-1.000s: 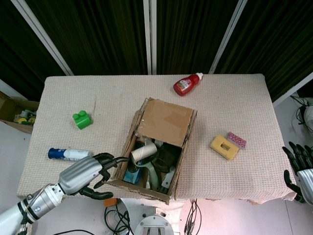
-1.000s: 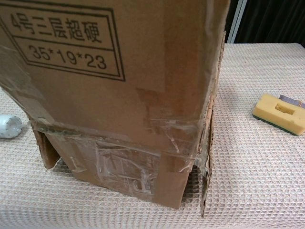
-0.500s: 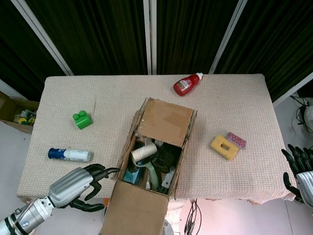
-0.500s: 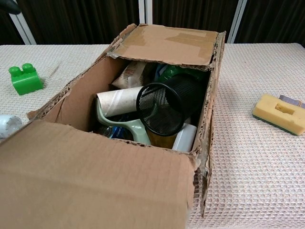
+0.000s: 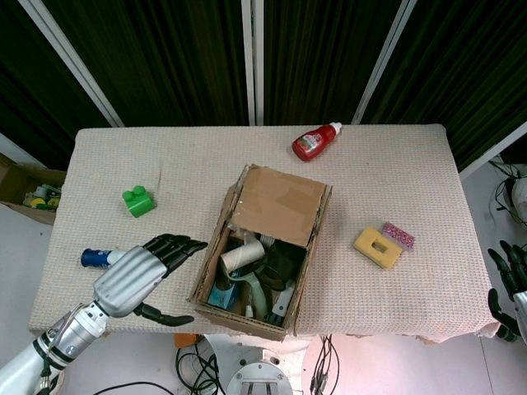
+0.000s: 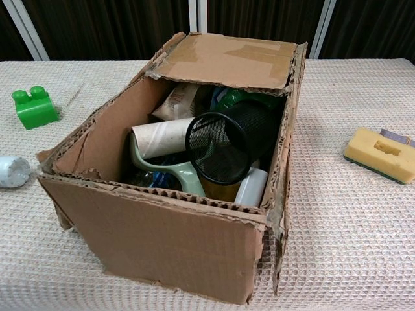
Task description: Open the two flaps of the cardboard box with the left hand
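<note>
The cardboard box (image 5: 216, 262) stands in the middle of the table. Its far flap (image 5: 278, 204) lies flat over the far half, also seen from the chest view as the far flap (image 6: 227, 61). The near flap (image 6: 155, 240) hangs down against the front wall. Inside show a black mesh cup (image 6: 224, 146), a cardboard tube (image 6: 159, 136) and other clutter. My left hand (image 5: 144, 267) hovers left of the box with fingers spread, holding nothing, fingertips close to the box's left wall. My right hand (image 5: 509, 284) is partly cut off at the right edge, off the table, with nothing in it.
A green block (image 5: 138, 201) and a blue-and-white bottle (image 5: 103, 258) lie left of the box, the bottle just beyond my left hand. A red sauce bottle (image 5: 315, 141) lies behind the box. A yellow sponge (image 5: 378, 247) and a pink pad (image 5: 398, 234) lie to the right.
The near flap swung from upright over to the outside and now hangs down the front wall. My left hand let it go and moved beside the box's left wall.
</note>
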